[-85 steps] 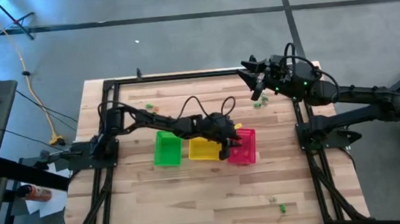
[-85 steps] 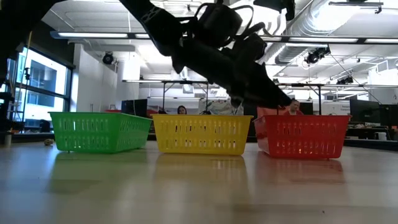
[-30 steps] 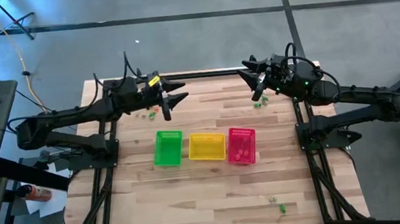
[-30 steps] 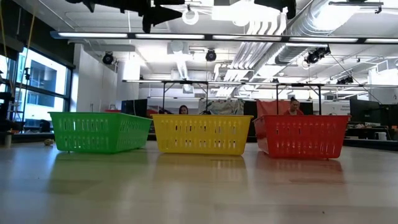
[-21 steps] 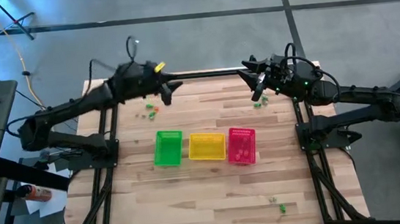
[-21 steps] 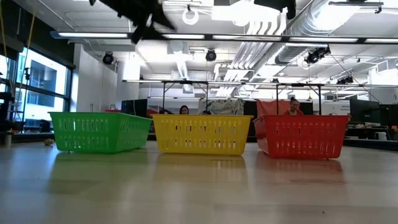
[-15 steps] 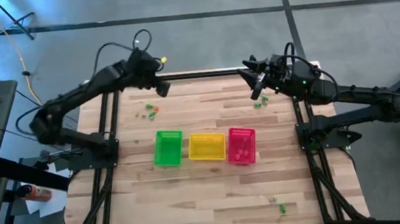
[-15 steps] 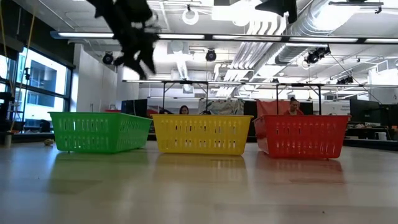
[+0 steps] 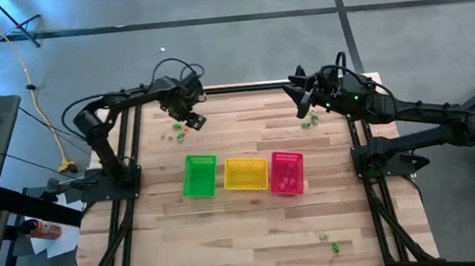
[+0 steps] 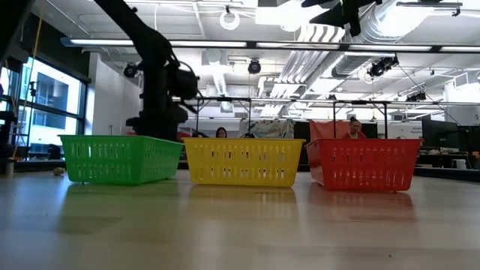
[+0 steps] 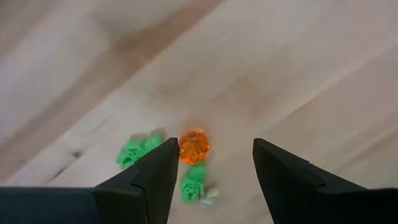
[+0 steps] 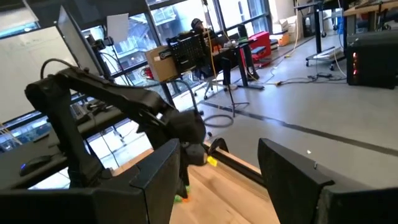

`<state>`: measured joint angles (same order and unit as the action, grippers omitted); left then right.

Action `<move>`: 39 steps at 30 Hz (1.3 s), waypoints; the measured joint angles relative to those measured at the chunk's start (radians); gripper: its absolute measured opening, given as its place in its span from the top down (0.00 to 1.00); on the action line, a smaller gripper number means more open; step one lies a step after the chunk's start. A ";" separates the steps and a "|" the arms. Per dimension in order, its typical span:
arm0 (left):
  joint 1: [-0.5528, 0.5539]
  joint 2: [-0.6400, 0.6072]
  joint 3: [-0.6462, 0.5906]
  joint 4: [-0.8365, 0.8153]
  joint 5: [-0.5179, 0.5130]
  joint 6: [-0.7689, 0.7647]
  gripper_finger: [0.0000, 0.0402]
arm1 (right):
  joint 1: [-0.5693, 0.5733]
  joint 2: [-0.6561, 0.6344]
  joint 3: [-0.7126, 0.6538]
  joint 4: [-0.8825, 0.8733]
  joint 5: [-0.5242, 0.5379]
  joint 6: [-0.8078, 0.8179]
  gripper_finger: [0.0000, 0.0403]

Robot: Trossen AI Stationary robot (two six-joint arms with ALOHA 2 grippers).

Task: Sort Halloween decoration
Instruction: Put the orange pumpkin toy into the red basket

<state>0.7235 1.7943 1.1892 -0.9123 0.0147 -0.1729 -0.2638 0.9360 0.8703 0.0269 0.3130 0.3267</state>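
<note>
1. The left gripper [image 9: 191, 118] is seen poised over the far left part of the wooden table [image 9: 254, 219], its two fingers spread apart with nothing between them.
2. In the left wrist view, an orange trinket [image 11: 194, 147] is framed just beyond the parted fingers [image 11: 155, 177], flanked by a green trinket [image 11: 134, 151] on one side, with another green piece [image 11: 193, 185] and a small pale piece [image 11: 211, 195] close against it; all are lying on bare wood.
3. From above, that same cluster of trinkets [image 9: 177, 133] is shown on the table just beside the left gripper, well apart from the baskets.
4. The right gripper [image 9: 297, 99] is held above the far right corner of the table, its fingers likewise parted and empty.
5. A few green trinkets [image 9: 308, 123] are seen on the wood near it.
6. Three baskets are lined up side by side at mid-table: a green basket [image 9: 199, 176], a yellow basket [image 9: 243, 174] and a pink basket [image 9: 287, 173].
7. Small pieces are visible inside the pink basket, though what they are cannot be told.
8. A further green trinket [image 9: 335, 248] is seen with small pale pieces close by, near the table's near right edge.
9. People [image 10: 354, 127] are visible in the room beyond the baskets.
</note>
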 joint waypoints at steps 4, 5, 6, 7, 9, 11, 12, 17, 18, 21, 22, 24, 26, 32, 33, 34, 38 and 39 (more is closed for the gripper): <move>-0.006 0.042 -0.008 -0.010 -0.003 0.037 0.51 | 0.000 0.000 0.000 -0.009 0.000 0.016 0.47; -0.006 0.044 -0.015 -0.001 -0.013 0.044 0.51 | 0.000 0.000 0.000 -0.010 0.000 0.015 0.47; -0.007 0.047 -0.022 0.002 -0.028 0.045 0.51 | 0.000 0.000 0.000 -0.010 0.000 0.016 0.47; -0.007 0.048 -0.032 0.014 -0.045 0.045 0.51 | 0.000 0.000 0.000 -0.010 0.000 0.017 0.47; -0.007 0.047 -0.052 0.037 -0.062 0.044 0.51 | 0.000 0.000 0.000 -0.010 0.000 0.017 0.47; -0.008 0.045 -0.063 0.044 -0.062 0.044 0.51 | 0.000 0.000 0.000 -0.010 -0.001 0.017 0.47; -0.008 0.045 -0.067 0.045 -0.062 0.045 0.51 | 0.000 0.000 0.000 -0.010 -0.001 0.017 0.47; -0.013 0.045 -0.097 0.104 -0.067 0.044 0.51 | 0.000 0.000 0.000 -0.010 -0.001 0.017 0.47; -0.016 0.044 -0.101 0.113 -0.066 0.041 0.51 | 0.000 0.000 0.000 -0.010 -0.001 0.017 0.47; -0.023 0.041 -0.110 0.124 -0.069 0.040 0.51 | 0.000 0.000 0.000 -0.010 -0.001 0.020 0.47; -0.025 0.041 -0.110 0.123 -0.072 0.040 0.51 | 0.000 0.000 0.000 -0.012 -0.002 0.031 0.47; -0.027 0.041 -0.110 0.123 -0.076 0.041 0.52 | 0.000 0.000 0.000 -0.015 -0.002 0.036 0.47; -0.028 0.042 -0.110 0.123 -0.077 0.045 0.54 | 0.000 0.000 0.000 -0.021 -0.002 0.035 0.47; -0.032 0.043 -0.111 0.125 -0.078 0.045 0.69 | 0.000 0.000 0.000 -0.028 -0.002 0.039 0.47; -0.032 0.043 -0.111 0.125 -0.077 0.045 0.72 | 0.000 0.000 0.000 -0.028 -0.002 0.039 0.47; -0.032 0.043 -0.111 0.125 -0.078 0.045 0.75 | 0.000 0.000 0.000 -0.028 -0.002 0.039 0.47; -0.032 0.038 -0.111 0.123 -0.080 0.057 0.83 | 0.000 0.000 0.000 -0.028 -0.002 0.039 0.47; -0.032 0.035 -0.111 0.123 -0.080 0.063 0.84 | 0.000 0.000 0.000 -0.028 -0.002 0.039 0.47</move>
<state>0.6919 1.8298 1.0781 -0.7894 -0.0650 -0.1102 -0.2636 0.9360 0.8703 -0.0010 0.3111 0.3660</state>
